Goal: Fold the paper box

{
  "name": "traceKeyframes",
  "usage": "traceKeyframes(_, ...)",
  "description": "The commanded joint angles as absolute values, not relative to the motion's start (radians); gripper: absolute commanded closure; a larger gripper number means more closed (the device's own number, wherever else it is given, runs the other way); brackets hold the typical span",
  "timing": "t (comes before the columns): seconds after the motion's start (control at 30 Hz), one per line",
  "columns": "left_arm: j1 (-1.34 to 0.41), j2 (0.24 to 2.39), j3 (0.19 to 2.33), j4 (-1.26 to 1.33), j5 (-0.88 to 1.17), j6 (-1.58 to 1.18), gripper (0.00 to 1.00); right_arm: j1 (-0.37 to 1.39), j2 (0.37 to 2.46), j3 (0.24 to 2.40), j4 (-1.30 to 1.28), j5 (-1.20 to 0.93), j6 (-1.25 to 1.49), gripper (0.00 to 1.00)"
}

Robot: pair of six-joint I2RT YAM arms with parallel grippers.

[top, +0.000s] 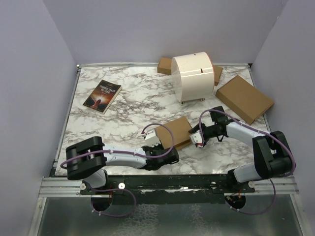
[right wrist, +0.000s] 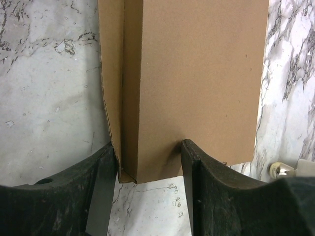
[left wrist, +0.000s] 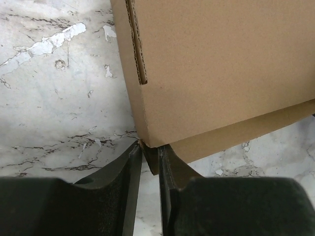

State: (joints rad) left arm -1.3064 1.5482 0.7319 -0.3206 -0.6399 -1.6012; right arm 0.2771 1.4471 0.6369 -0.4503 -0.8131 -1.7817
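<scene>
Filling wrist views, the paper box [left wrist: 221,64] runs off-frame.

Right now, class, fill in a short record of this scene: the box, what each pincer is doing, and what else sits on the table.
Paper box: flat brown cardboard, mid-table, held at both ends
Left pincer: nipping a corner at its left end
Right pincer: closed around its right end
Book: far left, lying flat, apart
White drum: far edge, middle
Larger box: far right

The marble-patterned table [top: 128,105] bears a book [top: 102,96] at far left, a white drum [top: 193,77] far centre, a cardboard box [top: 244,98] at right, and the paper box [top: 173,132] near-centre.
</scene>
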Motion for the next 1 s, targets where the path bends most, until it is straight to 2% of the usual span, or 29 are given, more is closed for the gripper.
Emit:
traceKeyframes(0.0,-1.329,1.599,0.757,-0.376,-0.597,-1.605,0.78,0.299,1.480,0.637,-0.489,-0.807,-1.743,0.49)
traceKeyframes(0.97,-1.338,1.625,0.839,-0.541,-0.616,-1.614,0.82,0.302,1.482,0.643,-0.491,-0.806,-1.738,0.50)
